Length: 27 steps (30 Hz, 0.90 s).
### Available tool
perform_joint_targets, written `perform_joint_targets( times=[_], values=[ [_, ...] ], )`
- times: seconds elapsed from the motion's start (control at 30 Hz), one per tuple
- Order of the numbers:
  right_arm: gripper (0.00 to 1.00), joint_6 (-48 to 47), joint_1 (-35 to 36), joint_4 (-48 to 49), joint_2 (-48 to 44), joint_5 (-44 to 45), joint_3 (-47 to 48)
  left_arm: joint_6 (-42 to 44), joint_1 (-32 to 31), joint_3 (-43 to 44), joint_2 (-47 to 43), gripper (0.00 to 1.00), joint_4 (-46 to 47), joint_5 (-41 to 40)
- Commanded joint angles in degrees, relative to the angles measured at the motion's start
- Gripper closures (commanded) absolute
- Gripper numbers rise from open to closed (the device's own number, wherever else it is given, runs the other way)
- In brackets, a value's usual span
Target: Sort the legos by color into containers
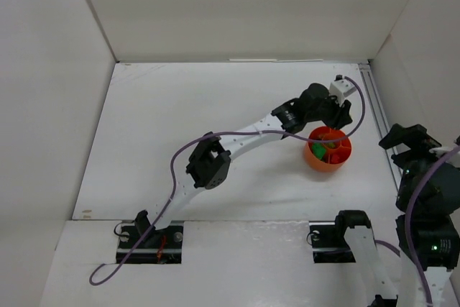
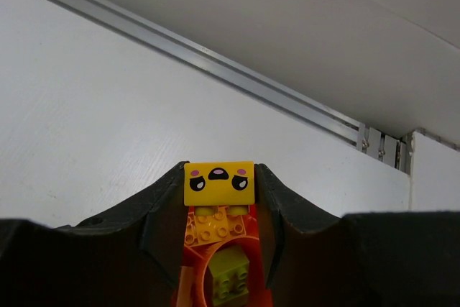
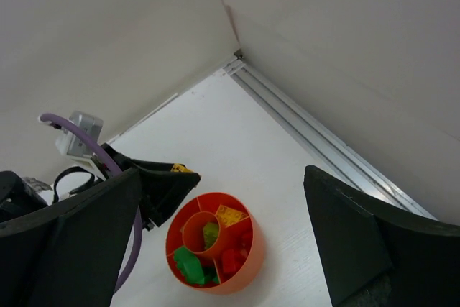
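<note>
Left jaws clamp a yellow lego (image 2: pixel 219 182) with a printed face, over the edge of the orange bowl (image 1: pixel 327 166) of sorted legos (image 3: pixel 190 264). White desk (image 1: pixel 180 120), white walls (image 1: pixel 244 5), and a metal rail (image 2: pixel 215 68) ahead of them. Right jaws gape wide and empty, the bowl below and between them.

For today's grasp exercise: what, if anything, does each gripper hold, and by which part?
The left gripper pinches a yellow face-printed brick by its opposite sides, above the bowl. The right gripper holds nothing.
</note>
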Motion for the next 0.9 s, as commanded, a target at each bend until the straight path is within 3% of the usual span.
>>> perform_joint_targets(
  times=[0.0,0.3,0.53,0.87],
  values=[
    [0.0,1.41,-0.46,-1.64,-1.39,4.29,2.0,-2.82,-0.63,2.3,-1.1,1.0,6.81,1.31],
    [0.0,1.41,0.07,-1.64,-1.4,4.82,0.94,-4.06,-1.15,0.55,1.11,1.0,5.6,2.36],
    [0.0,0.36,0.6,-1.11,-1.92,4.82,-0.29,-0.19,-2.92,-2.71,0.05,1.0,2.16,-3.08],
    [0.0,-0.78,1.13,-0.06,-1.93,4.82,-1.34,-0.19,-2.92,-3.24,0.58,0.98,1.11,-3.09]
  ],
)
